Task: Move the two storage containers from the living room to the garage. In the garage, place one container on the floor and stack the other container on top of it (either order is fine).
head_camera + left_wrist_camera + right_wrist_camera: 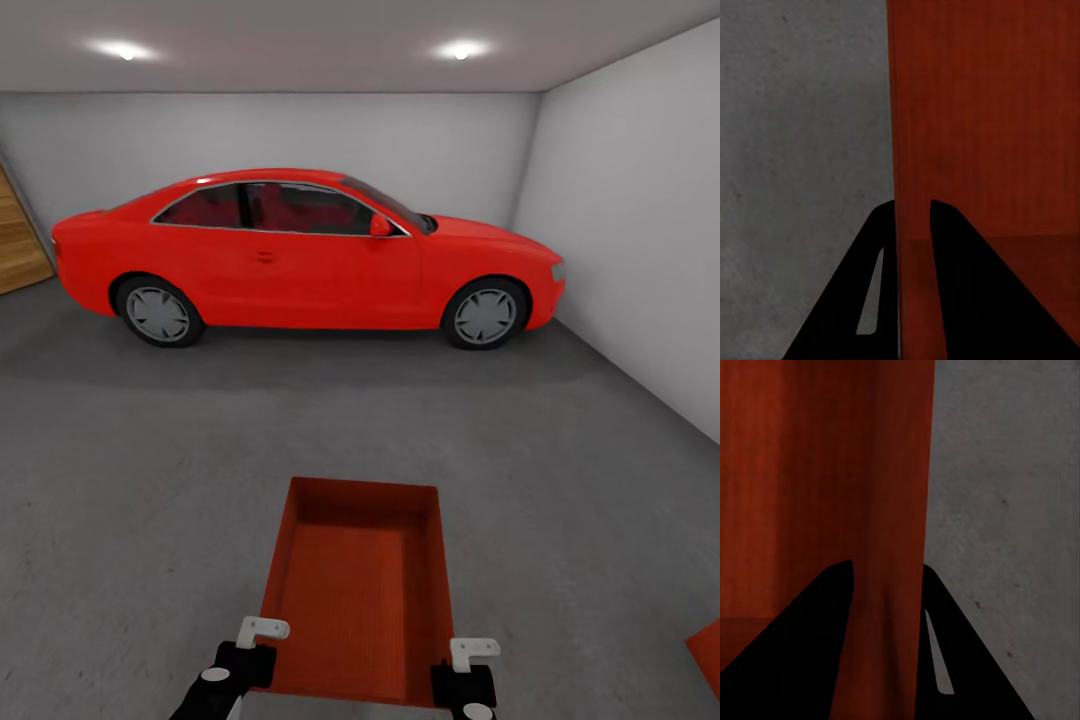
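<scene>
The robot stands in the garage [620,220] holding 1 storage container [355,600] low in front of it, above the grey floor [150,470], with the red car [300,255] far ahead. The left claw [262,632] is clamped on the container's left wall and the right claw [472,650] on its right wall; each wrist view shows a wall pinched between 2 dark fingers [881,277], the right fingers [945,645] likewise.

I judge the step in hand to be setting this bin down or stacking it. Keep both arms level and lower together so the bin stays flat, releasing only once it rests.

A second orange-red corner [708,652] at the near right edge is cut off; it is probably the other container, but I cannot confirm. How high the held bin hangs above the floor is hard to make out.
</scene>
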Robot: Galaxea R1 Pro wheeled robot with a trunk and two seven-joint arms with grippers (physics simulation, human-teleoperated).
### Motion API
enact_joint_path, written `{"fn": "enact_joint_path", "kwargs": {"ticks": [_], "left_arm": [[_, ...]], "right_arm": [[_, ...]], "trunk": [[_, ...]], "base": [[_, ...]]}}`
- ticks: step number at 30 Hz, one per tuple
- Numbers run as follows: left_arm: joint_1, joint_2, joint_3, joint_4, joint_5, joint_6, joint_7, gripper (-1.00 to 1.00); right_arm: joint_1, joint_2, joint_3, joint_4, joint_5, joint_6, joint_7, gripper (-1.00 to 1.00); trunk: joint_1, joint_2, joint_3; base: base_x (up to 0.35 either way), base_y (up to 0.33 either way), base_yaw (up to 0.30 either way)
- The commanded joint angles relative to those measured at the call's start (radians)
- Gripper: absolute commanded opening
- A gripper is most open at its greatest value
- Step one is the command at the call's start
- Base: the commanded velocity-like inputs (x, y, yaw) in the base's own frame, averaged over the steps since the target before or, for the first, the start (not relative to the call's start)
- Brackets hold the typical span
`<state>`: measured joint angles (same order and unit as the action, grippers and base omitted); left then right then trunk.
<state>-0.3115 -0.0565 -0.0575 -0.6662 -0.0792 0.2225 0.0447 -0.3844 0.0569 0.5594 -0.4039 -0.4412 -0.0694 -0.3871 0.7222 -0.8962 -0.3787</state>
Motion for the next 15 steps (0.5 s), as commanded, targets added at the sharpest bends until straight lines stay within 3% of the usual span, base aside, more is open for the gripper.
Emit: {"fn": "enact_joint_path", "kwargs": {"ticks": [1,15], "left_arm": [[0.001,0.004,-0.016,0.059,-0.001,0.005,-0.021,-1.0],[0.0,0.005,-0.015,0.059,-0.001,0.005,-0.022,-1.0]], "right_arm": [[-0.004,-0.026,-0.003,-0.002,0.004,-0.004,-0.004,-1.0],[-0.004,-0.026,-0.003,-0.003,0.004,-0.004,-0.004,-1.0]], "trunk": [[0.0,-0.001,-0.001],[0.0,-0.001,-0.001]], "base": [[0.005,0.0,0.0],[0.0,0.0,0.0]]}}
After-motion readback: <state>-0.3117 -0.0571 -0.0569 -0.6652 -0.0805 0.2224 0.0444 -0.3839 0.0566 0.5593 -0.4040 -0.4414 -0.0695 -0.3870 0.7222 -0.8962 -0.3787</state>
